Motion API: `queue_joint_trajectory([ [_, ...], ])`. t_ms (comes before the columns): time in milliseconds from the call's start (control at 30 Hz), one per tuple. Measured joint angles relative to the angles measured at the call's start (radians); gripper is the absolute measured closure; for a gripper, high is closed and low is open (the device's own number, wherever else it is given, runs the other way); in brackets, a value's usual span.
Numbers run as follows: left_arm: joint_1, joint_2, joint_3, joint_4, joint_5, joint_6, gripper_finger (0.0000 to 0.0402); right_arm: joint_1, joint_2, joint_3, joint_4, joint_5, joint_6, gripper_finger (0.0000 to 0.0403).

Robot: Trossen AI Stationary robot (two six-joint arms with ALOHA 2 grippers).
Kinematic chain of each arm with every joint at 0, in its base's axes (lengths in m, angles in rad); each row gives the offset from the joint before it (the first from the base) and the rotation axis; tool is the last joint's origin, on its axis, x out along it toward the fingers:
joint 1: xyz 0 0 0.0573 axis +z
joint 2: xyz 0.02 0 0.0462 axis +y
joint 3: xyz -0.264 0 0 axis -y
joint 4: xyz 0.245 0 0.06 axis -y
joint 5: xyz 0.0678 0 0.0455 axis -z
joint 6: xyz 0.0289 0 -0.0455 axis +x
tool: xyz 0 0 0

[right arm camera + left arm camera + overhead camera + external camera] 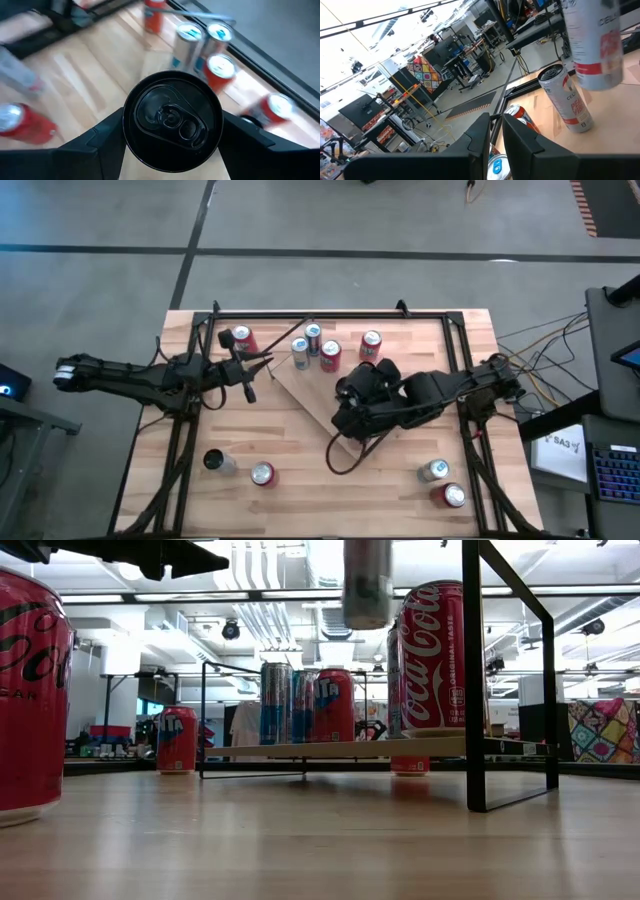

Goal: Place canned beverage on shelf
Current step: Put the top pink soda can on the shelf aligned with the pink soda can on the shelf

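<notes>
The right claw (172,132) pinches a black-topped can (172,119) upright, lid up, long axis vertical, above the light-wood shelf (300,385) on the plank counter (300,500). Red and blue cans stand on the shelf's far end. The left claw (250,370) hovers near it, pressed together. Beyond lies a workshop.

High view: right gripper (352,405) and its arm hide the held black-topped can (172,120) and part of the shelf (300,385). Low view: big red can (30,690) cut off at the left edge. Left wrist view: pale can (595,45) blurred, top cropped.
</notes>
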Motion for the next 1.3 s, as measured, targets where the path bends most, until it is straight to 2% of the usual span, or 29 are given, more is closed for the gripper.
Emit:
queue_joint_trajectory([
  [100, 0.0, 0.0, 0.0, 0.005, 0.0, 0.0, 0.0365, 0.003, -0.06, -0.118, 0.175, -0.02, -0.052, 0.0156],
  [367, 0.0, 0.0, 0.0, 0.007, 0.0, 0.0, 0.0365, -0.018, -0.224, -0.429, 0.382, -0.046, 0.013, 0.0156],
  [600, 0.0, 0.0, 0.0, 0.023, 0.0, 0.0, 0.0365, -0.108, -0.278, -0.625, 0.6, -0.202, 0.016, 0.0156],
  [867, 0.0, 0.001, 0.0, 0.023, 0.0, 0.001, 0.0365, -0.162, -0.257, -0.664, 0.7, -0.277, -0.014, 0.0156],
  [1300, 0.0, 0.003, 0.0, 0.023, 0.0, 0.001, 0.0365, -0.162, -0.244, -0.665, 0.588, -0.288, -0.036, 0.0156],
])
